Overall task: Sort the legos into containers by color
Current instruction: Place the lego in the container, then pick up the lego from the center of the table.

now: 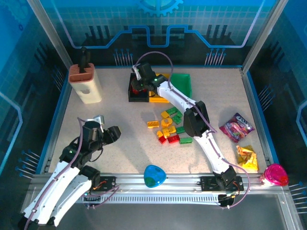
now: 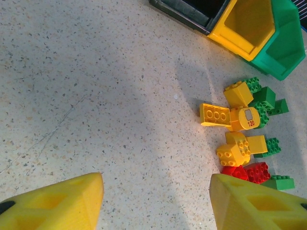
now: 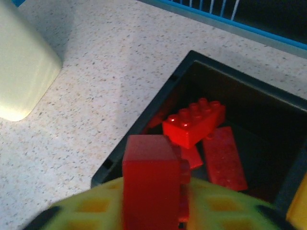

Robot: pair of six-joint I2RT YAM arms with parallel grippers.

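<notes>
Red brick (image 3: 149, 172) is hanging, clamped by the right gripper (image 3: 152, 206), over the black bin (image 3: 147, 117) at the table's (image 1: 120, 143) far edge; release likely next. Left gripper (image 2: 156, 196) is idling, fingers apart.

Bare table (image 1: 120, 112) lies between cream block (image 1: 88, 87) and legos (image 1: 170, 128).

You have the containers (image 1: 183, 84) at twelve o'clock on the table (image 1: 120, 120); the loose legos (image 1: 170, 127) lie mid-table before them; tall block (image 1: 86, 86) at ten; packets (image 1: 236, 127) at three; cup (image 1: 276, 174) at five; disc (image 1: 154, 176) at six.
</notes>
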